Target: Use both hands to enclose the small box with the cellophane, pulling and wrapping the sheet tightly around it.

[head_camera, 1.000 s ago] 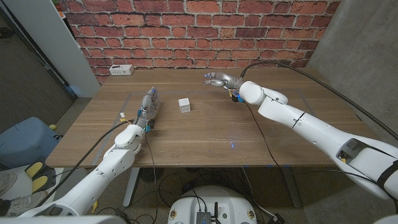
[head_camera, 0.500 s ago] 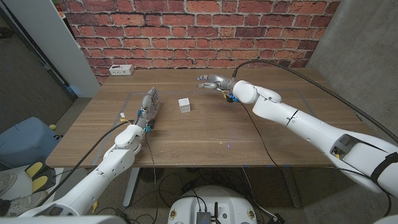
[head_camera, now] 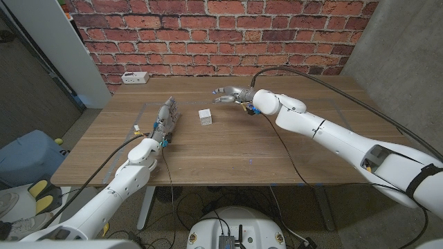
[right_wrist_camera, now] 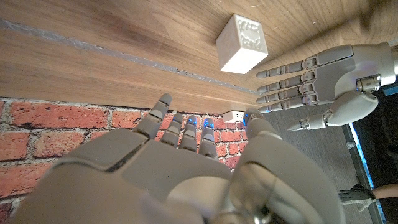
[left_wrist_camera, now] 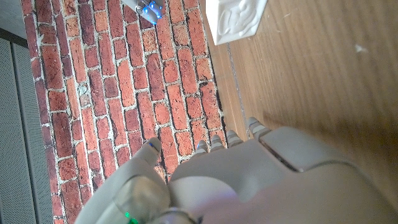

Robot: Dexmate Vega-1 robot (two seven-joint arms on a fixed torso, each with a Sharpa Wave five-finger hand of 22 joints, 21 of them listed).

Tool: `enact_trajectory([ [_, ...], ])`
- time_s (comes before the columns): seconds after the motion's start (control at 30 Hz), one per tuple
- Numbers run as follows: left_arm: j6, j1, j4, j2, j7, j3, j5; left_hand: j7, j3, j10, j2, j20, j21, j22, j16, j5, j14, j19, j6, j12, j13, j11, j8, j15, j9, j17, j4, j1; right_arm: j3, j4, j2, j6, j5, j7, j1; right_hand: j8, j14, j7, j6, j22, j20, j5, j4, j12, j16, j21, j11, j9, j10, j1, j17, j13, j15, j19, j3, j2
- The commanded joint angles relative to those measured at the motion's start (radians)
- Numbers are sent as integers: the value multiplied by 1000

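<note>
The small white box (head_camera: 205,117) stands on the wooden table (head_camera: 228,155), on a clear cellophane sheet whose faint edge (right_wrist_camera: 81,46) runs across the wood. My left hand (head_camera: 166,114) hovers edge-on just left of the box, fingers straight and holding nothing. My right hand (head_camera: 228,94) hovers beyond the box, slightly to its right, with fingers spread and curved and nothing in them. The right wrist view looks past my right hand (right_wrist_camera: 174,162) to the box (right_wrist_camera: 242,42) and my left hand (right_wrist_camera: 323,81). The left wrist view has my left hand (left_wrist_camera: 236,180) and the box (left_wrist_camera: 236,18).
A white power strip (head_camera: 135,77) lies at the table's far left, by the brick wall (head_camera: 221,28). A blue bin (head_camera: 28,159) stands on the floor to the left of the table.
My right hand has moved left across the far side of the table, closer to the box. The left hand and the box have stayed put.
</note>
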Motion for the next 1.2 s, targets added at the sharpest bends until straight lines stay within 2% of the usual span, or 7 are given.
enact_trajectory([
  [0.03,0,-2,6,-2,-3,1,-3,-6,-2,-113,4,0,-6,3,2,5,-109,4,-40,2,4,7,-1,4,1,5,0,-4,-39,42,34,21,-42,40,31,-6,0,5,-10,2,0,0,0,-5,0,2,-21,2,-6,19,4,4,-12,12,13,-2],
  [0.1,1,-1,6,-2,-1,0,-4,-5,-2,-113,4,0,-6,3,2,5,-109,4,-40,2,4,8,-1,4,1,5,0,-4,-46,47,38,24,-52,42,35,-11,-1,4,-22,2,-1,0,-5,-9,-1,1,-30,2,-17,27,3,4,-13,13,16,-6],
  [0.17,0,-1,7,-3,-3,0,-5,-5,-2,-113,5,1,-6,4,1,5,-109,4,-40,2,4,6,-1,4,1,5,0,-5,-54,52,43,20,-64,51,41,-17,-7,5,-49,2,4,-1,-20,-16,-8,0,-39,1,-40,48,-1,4,-9,16,23,-17],
  [0.37,-3,-2,12,-4,-5,0,-6,-4,-3,-114,5,1,-7,4,1,5,-109,4,-40,2,4,6,-2,4,1,5,0,-5,-87,54,58,-13,-124,67,59,-23,-27,-6,-105,1,1,0,-47,-24,-19,-6,-48,2,-93,88,-4,4,-21,11,33,-29],
  [0.47,-3,-3,16,-6,-7,0,-7,-4,-3,-113,5,0,-7,4,1,5,-109,4,-40,2,4,6,-2,4,1,5,0,-5,-100,57,65,-19,-147,75,66,-20,-28,-9,-110,1,4,-1,-54,-24,-20,-6,-49,2,-101,100,-5,4,-21,11,36,-33],
  [0.73,-8,-6,25,-10,-9,0,-8,-3,-4,-113,5,0,-8,4,0,5,-110,4,-40,1,4,7,-3,3,1,5,0,-5,-127,94,93,3,-167,114,95,-19,-30,-10,-119,1,7,-2,-62,-22,-21,-8,-50,2,-107,115,-6,3,-21,10,39,-37],
  [1.2,-10,-8,40,-15,-14,-3,-15,-1,-5,-113,5,0,-10,4,0,6,-109,5,-41,1,4,7,-3,2,1,5,0,-5,-171,209,161,67,-185,149,151,-15,-32,-6,-127,1,10,-5,-68,-18,-22,-8,-44,2,-113,137,-7,3,-22,11,42,-45],
])
